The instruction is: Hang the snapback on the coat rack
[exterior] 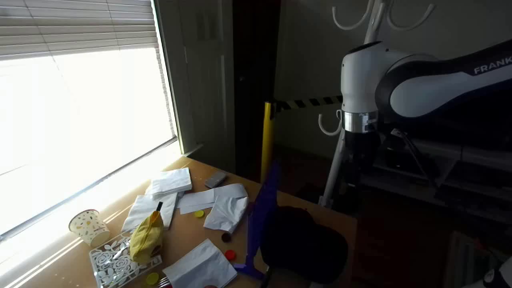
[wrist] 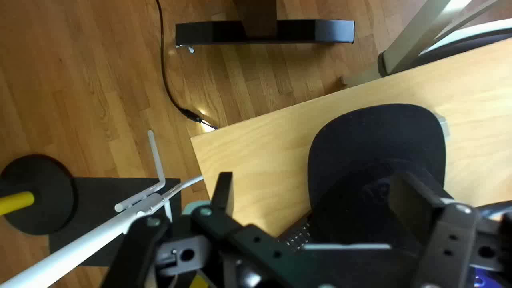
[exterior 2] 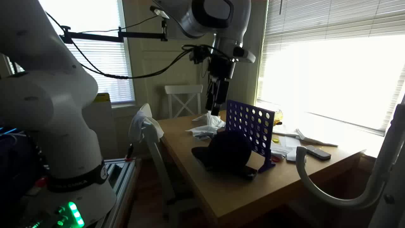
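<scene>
Straight to the black cap (exterior 2: 229, 150): sits crown up on the wooden table (exterior 2: 218, 198), near the corner closest to the coat rack (exterior: 335, 170), with its flat brim turned toward the long edge. Lies just beside a black gadget (wrist: 298, 236) with small keys, partly out of sight in the wrist view. Lies just beside the upright purple game board (exterior: 262, 212) too; impossible to tell whether touching it.

Up to the gripper (wrist: 314, 178): hangs higher than the cap and apart from it, with its fingers (wrist: 224, 192) spread wide. Held out there by the white arm (exterior: 362, 84).

Across the short edge to the coat rack: rises from the floor just past the table, with white hooks (exterior 2: 345, 203) curving upward. Near it, over to a yellow post (exterior: 267, 140) with striped tape (exterior: 314, 102) running off its top.

Out past the long edge, on to a white chair (exterior 2: 158, 158) with a cloth (exterior 2: 137, 125) over its back. Toward the edge under the window (exterior: 80, 128), looking at white napkins (exterior: 171, 182), a yellow pouch (exterior: 146, 242) and a speckled paper cup (exterior: 90, 230).
</scene>
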You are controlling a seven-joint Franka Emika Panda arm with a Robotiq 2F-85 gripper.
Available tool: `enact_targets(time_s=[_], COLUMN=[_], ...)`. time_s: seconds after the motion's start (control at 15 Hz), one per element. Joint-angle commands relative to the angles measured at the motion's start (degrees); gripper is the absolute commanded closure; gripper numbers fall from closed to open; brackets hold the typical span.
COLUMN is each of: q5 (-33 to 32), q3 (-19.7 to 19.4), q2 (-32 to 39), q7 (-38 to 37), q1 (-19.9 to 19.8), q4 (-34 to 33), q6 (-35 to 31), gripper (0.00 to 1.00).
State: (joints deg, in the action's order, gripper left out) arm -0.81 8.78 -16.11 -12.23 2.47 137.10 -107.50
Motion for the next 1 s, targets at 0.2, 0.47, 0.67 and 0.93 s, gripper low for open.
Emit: enact_targets(time_s=[0.2, 0.47, 0.67, 0.93], q5=[-0.2, -0.2, -0.2, -1.2], q3=[-0.7, -0.7, -0.7, -0.5], q2=[0.0, 0.0, 0.0, 0.9], q7=[-0.1, -0.1, -0.1, -0.4], q1=[0.7, 0.7, 0.7, 0.5], q4=[-0.1, -0.1, -0.1, -1.1], q6=[0.1, 0.1, 0.1, 0.5], gripper=[0.00, 0.00, 0.00, 0.00])
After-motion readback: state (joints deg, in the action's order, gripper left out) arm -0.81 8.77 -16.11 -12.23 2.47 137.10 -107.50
